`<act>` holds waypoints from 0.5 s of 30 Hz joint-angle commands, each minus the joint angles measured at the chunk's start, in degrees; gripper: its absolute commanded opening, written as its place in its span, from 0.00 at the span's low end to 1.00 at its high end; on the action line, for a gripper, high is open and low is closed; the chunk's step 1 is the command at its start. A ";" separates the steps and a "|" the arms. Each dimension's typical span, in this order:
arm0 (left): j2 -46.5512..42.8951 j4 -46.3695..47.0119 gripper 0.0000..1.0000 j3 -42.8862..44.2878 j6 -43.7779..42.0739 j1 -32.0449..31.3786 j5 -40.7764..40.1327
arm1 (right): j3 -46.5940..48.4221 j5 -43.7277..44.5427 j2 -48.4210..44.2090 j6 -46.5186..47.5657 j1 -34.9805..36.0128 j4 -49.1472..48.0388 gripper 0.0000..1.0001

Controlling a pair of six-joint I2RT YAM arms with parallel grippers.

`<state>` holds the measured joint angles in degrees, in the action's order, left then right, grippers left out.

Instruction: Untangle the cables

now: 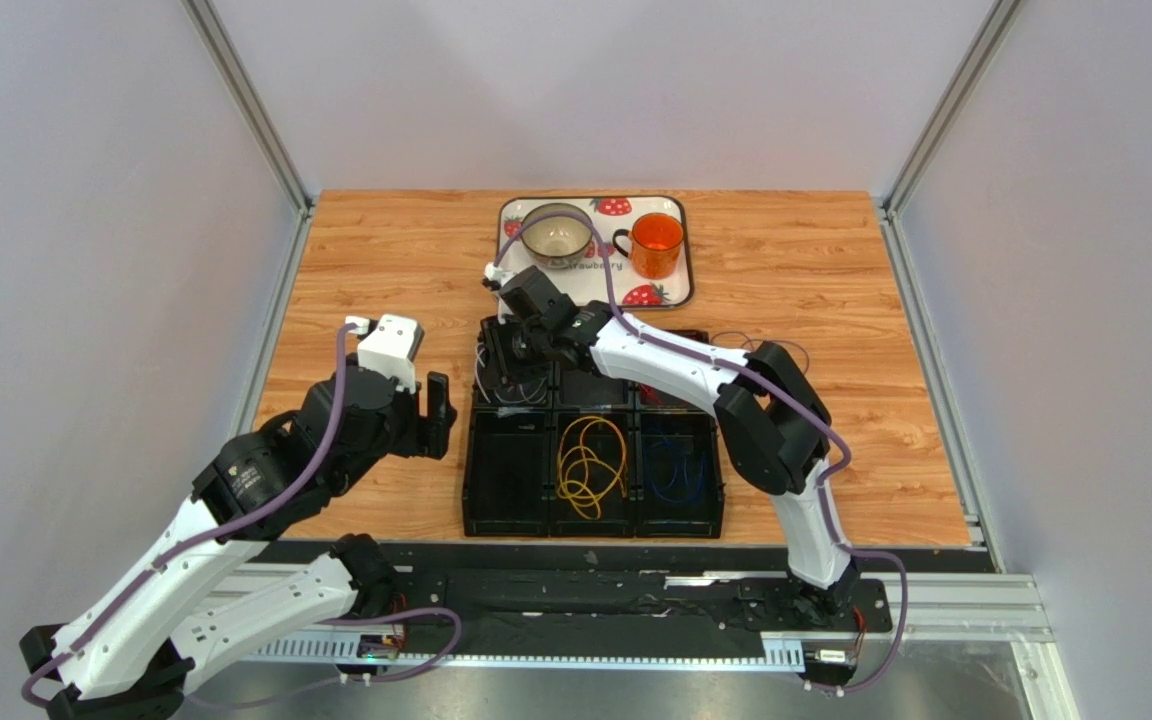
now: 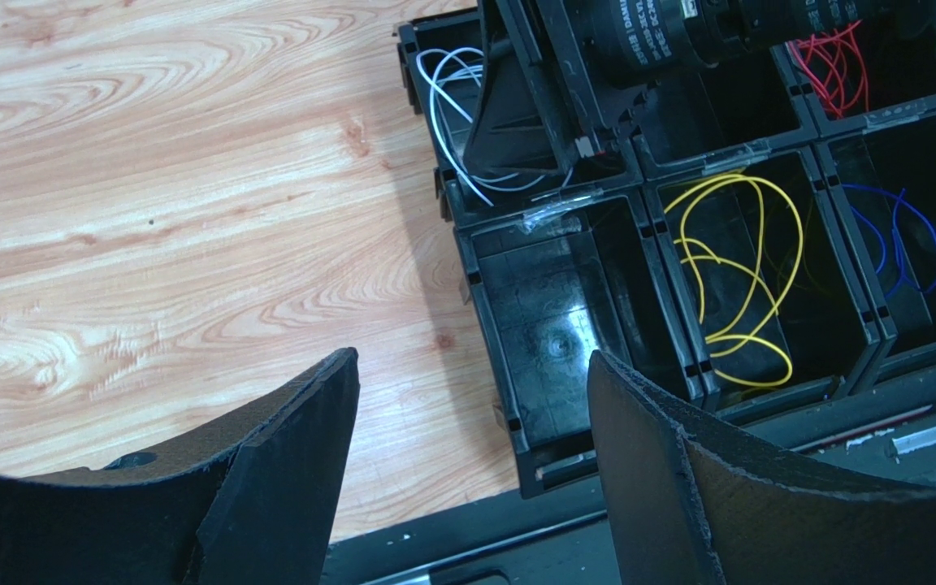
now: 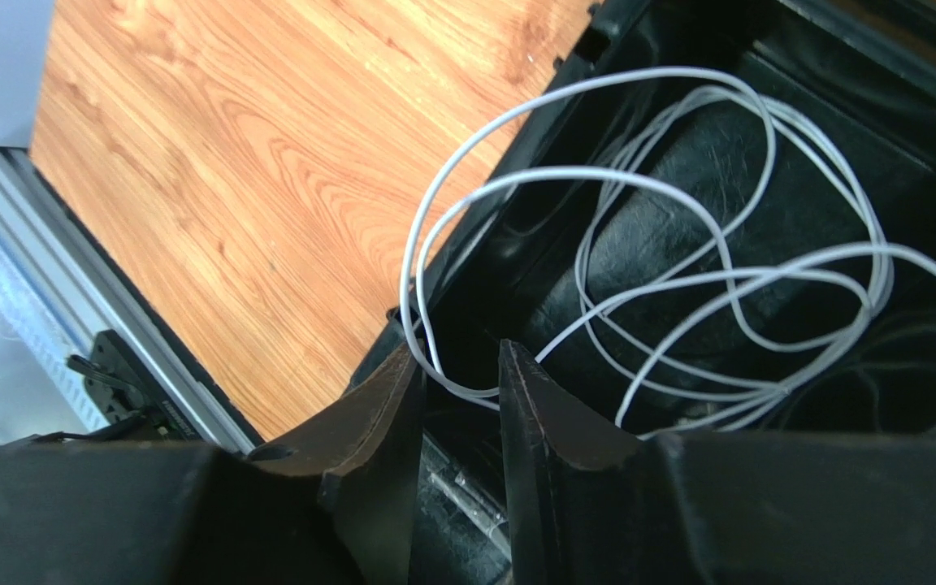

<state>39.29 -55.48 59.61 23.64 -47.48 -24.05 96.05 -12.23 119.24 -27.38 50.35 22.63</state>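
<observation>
A black six-compartment tray (image 1: 465, 480) holds the cables. The white-grey cable (image 3: 748, 273) lies in loose loops in the back left compartment and also shows in the left wrist view (image 2: 439, 116). My right gripper (image 3: 457, 350) reaches into that compartment (image 1: 515, 353). Its jaws stand a narrow gap apart, with one white strand running across the gap at the tips. The yellow cable (image 1: 593, 458) (image 2: 735, 180) lies in the front middle compartment, the blue cable (image 1: 677, 468) (image 2: 888, 226) front right, the red cable (image 2: 833, 67) back right. My left gripper (image 1: 440, 413) (image 2: 471, 358) is wide open and empty, left of the tray.
A strawberry-patterned serving tray (image 1: 680, 248) at the back holds a bowl (image 1: 555, 233) and an orange mug (image 1: 657, 240). Grey walls enclose the wooden table on three sides. The front left compartment (image 2: 558, 329) holds nothing. A metal rail runs along the near edge.
</observation>
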 commanded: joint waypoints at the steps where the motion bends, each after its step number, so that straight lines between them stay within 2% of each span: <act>1: 0.35 0.82 0.77 -0.20 -0.35 0.29 -0.03 | 4.05 5.19 -3.49 2.15 0.80 7.67 0.34; 5: 0.53 0.82 0.77 -0.03 -0.52 0.29 -0.38 | 6.51 11.06 -3.23 2.76 0.98 14.00 0.46; 7: 0.88 0.90 0.77 -0.02 -0.44 0.29 -1.08 | 8.27 12.23 -2.61 3.82 0.89 17.60 0.48; 8: 1.23 0.21 0.77 0.06 -0.09 0.29 -1.43 | 8.71 15.62 -2.44 4.17 0.98 18.75 0.50; 12: 3.51 -7.95 0.76 5.67 3.42 0.11 -3.71 | 9.07 21.88 -4.45 5.75 0.98 23.07 0.57; 14: 1.94 -7.46 0.76 4.56 4.58 0.20 -5.56 | 8.10 24.52 -5.85 5.67 0.80 22.89 0.62; 15: 0.54 -5.44 0.76 0.89 3.44 0.20 -6.17 | 8.36 24.53 -6.04 5.49 0.89 23.24 0.63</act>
<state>42.33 -60.29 62.13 25.71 -47.48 -26.46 103.35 5.08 117.91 -23.44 51.13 42.59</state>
